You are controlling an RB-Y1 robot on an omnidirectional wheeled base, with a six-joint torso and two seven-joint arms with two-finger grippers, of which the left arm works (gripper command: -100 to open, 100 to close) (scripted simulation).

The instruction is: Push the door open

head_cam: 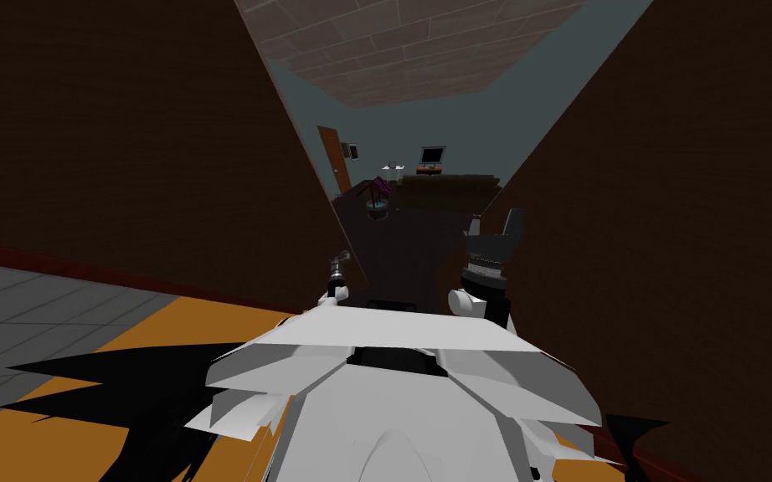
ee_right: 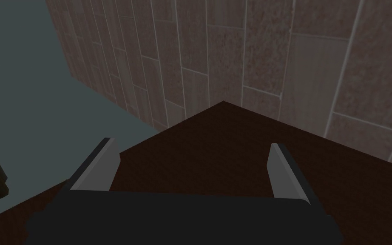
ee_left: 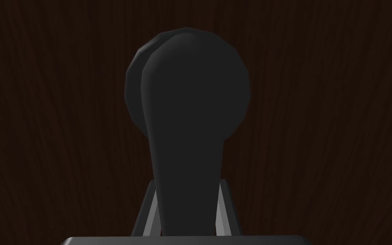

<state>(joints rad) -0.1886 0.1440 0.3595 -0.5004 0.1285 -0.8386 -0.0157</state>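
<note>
A dark lever handle [ee_left: 186,127] on a round rose stands out from the dark brown door [ee_left: 327,119]. My left gripper [ee_left: 186,183] is shut on the lever, one finger pressing each side of it. In the head view the left gripper [head_cam: 340,263] and the handle [head_cam: 342,254] sit at the edge of the left brown plane, next to the gap. My right gripper [head_cam: 493,224] is raised to the right of the gap and holds nothing. Its wrist view shows the right gripper [ee_right: 193,146] open in front of a dark brown corner [ee_right: 225,140].
Dark brown walls [head_cam: 125,151] with a red baseboard [head_cam: 83,268] flank me on both sides. Through the gap I see a room with a potted plant [head_cam: 378,201], a couch [head_cam: 447,188] and a far door [head_cam: 336,159]. The floor by me is orange [head_cam: 167,326] and grey tile [head_cam: 16,293].
</note>
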